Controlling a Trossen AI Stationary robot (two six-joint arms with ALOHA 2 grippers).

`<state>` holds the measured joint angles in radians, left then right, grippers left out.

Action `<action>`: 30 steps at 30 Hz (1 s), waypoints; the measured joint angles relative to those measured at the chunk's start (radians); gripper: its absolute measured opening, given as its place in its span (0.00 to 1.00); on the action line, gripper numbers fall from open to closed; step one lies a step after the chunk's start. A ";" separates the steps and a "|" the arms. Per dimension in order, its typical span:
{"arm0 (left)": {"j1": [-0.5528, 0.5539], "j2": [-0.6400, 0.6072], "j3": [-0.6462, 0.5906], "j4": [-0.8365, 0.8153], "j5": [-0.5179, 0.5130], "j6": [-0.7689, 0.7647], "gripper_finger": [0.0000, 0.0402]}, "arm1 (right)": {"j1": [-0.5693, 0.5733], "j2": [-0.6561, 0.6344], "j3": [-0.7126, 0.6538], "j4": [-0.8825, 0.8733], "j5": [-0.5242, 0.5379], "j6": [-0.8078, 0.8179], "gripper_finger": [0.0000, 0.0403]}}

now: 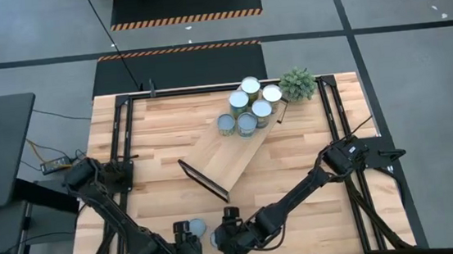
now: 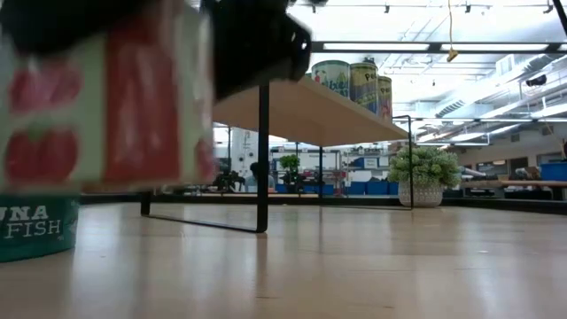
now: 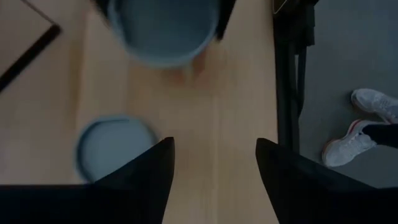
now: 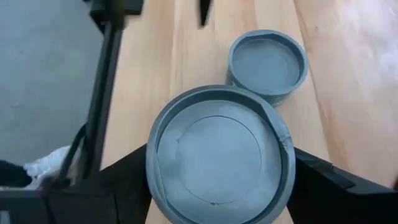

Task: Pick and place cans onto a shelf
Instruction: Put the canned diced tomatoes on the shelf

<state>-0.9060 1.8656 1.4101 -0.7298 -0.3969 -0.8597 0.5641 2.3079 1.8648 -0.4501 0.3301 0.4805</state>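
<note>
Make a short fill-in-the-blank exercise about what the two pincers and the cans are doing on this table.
1. The ____ pincer is shut on a short round metal can with a grey top.
2. The fingers of the left pincer stand ____, with nothing between them.
3. A group of other cans stands on the long light-wood shelf, at the end nearest the small green potted ____.

Missing words: right; open; plant

The can [image 4: 219, 157] I held had a grey-blue top (its label [image 2: 106, 97] red and white), and the tuna tin [image 2: 37, 229] was teal.
</note>
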 joint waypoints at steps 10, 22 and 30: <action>0.035 -0.105 0.000 -0.088 -0.002 0.081 0.58 | 0.011 -0.122 0.000 -0.106 -0.011 -0.002 0.73; 0.154 -0.291 0.000 -0.169 -0.037 0.320 0.58 | 0.004 -0.306 0.000 -0.418 0.035 0.122 0.74; 0.260 -0.335 0.000 -0.199 -0.063 0.490 0.58 | -0.032 -0.404 0.000 -0.580 0.160 0.239 0.73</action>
<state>-0.6457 1.5310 1.4105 -0.9288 -0.4594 -0.3696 0.5321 1.9037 1.8645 -1.0301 0.4897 0.7194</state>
